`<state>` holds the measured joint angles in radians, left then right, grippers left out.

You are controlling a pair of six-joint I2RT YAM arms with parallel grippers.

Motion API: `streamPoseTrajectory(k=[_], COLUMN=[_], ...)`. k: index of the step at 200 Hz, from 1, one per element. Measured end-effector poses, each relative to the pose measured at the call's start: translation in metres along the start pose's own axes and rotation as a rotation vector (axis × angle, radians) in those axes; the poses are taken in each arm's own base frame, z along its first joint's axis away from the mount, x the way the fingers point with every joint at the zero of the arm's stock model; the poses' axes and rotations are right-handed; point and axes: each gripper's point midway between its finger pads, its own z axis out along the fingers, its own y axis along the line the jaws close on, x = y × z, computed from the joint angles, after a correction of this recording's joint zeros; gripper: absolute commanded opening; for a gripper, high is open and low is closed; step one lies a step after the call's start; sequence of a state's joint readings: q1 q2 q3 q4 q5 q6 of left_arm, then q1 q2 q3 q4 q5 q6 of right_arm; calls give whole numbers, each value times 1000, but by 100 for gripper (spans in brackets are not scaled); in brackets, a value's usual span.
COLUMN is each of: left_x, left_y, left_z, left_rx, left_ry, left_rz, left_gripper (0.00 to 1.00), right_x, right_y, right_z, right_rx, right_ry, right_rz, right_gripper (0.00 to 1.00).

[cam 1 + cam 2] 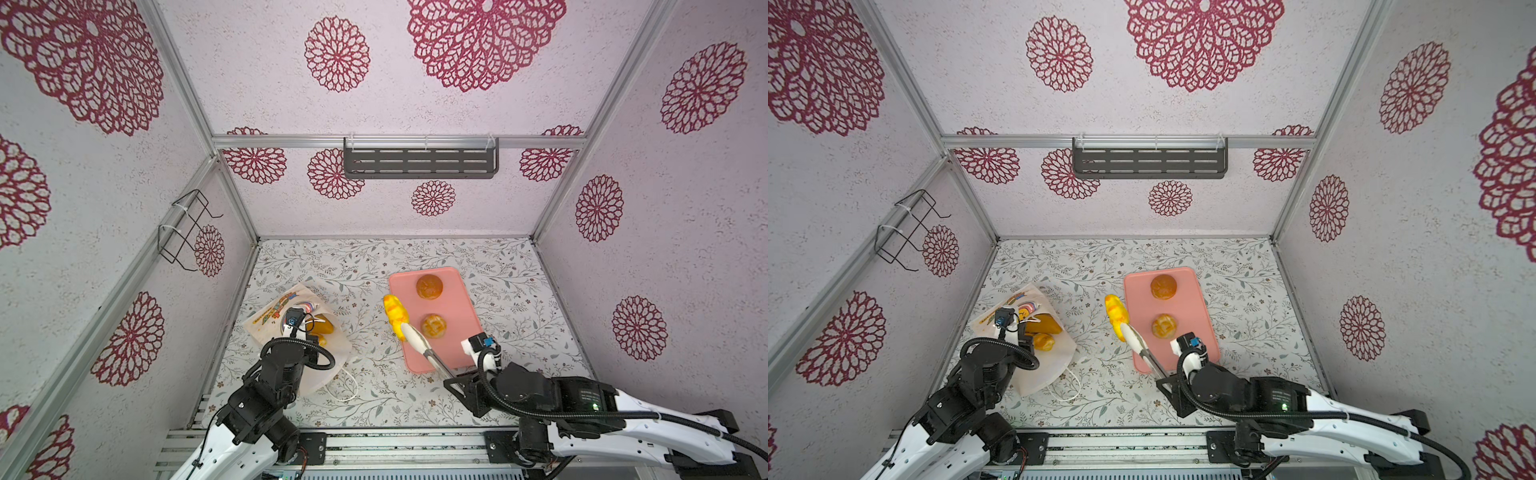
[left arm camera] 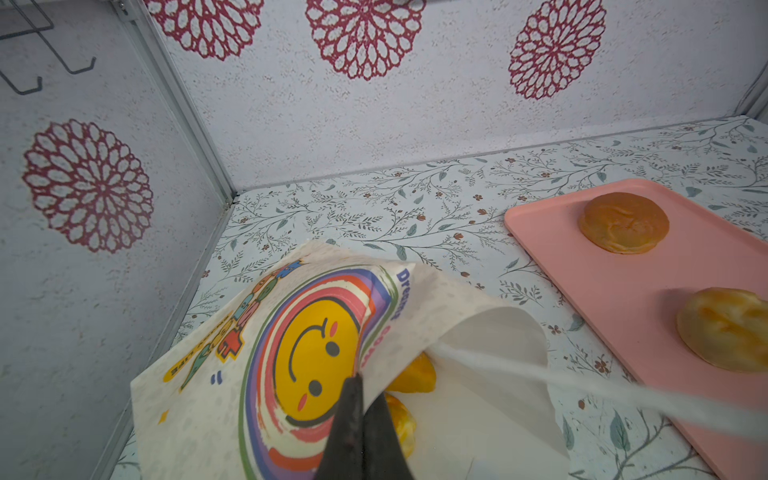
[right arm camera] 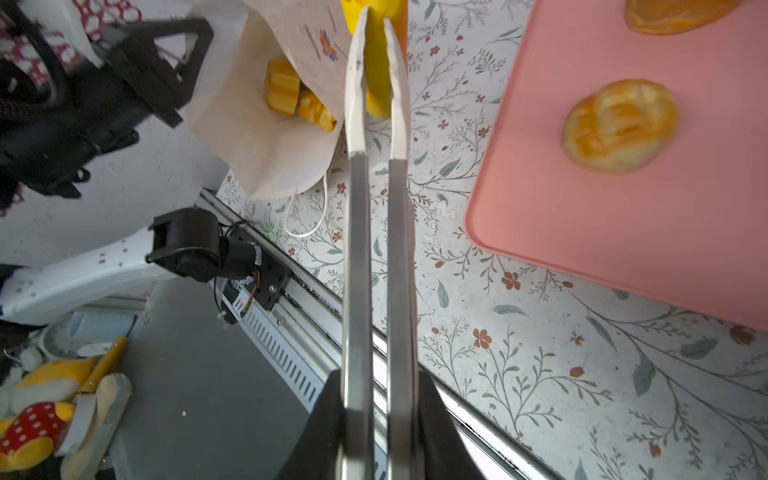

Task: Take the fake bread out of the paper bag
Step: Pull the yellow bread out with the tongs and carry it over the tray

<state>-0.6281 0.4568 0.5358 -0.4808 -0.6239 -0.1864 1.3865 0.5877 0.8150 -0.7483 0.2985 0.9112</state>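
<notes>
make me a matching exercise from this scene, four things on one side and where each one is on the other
Things
1. yellow roll
2. darker round bun
3. paper bag
4. tongs

Places
a. lying on the pink tray
b. pinched at its rim by the left gripper
c. held in the right gripper
d. clamped between the tips of the tongs, between bag and tray

Pairs: 1-d, 2-a, 3-b, 4-c
</notes>
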Motion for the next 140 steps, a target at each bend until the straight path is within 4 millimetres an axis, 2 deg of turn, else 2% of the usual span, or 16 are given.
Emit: streamPoseTrajectory(k=[44, 93, 111, 140], left_x=[1, 1, 2, 3], left_y=[1, -2, -4, -8], left_z=[-2, -2, -1, 1], left_rx=[6, 22, 31, 39], left_ry=[1, 3, 5, 15], left_rz=[-11, -14, -13, -7], left_gripper=[0, 0, 0, 0], right_x=[-23, -38, -36, -27], right_y=[-39, -57, -57, -51], right_z=[-32, -63, -63, -44], right_rx=[144, 182, 202, 277], right_ry=[-138, -218, -191, -97], right_rz=[119, 172, 156, 82], right_gripper=[0, 0, 0, 0])
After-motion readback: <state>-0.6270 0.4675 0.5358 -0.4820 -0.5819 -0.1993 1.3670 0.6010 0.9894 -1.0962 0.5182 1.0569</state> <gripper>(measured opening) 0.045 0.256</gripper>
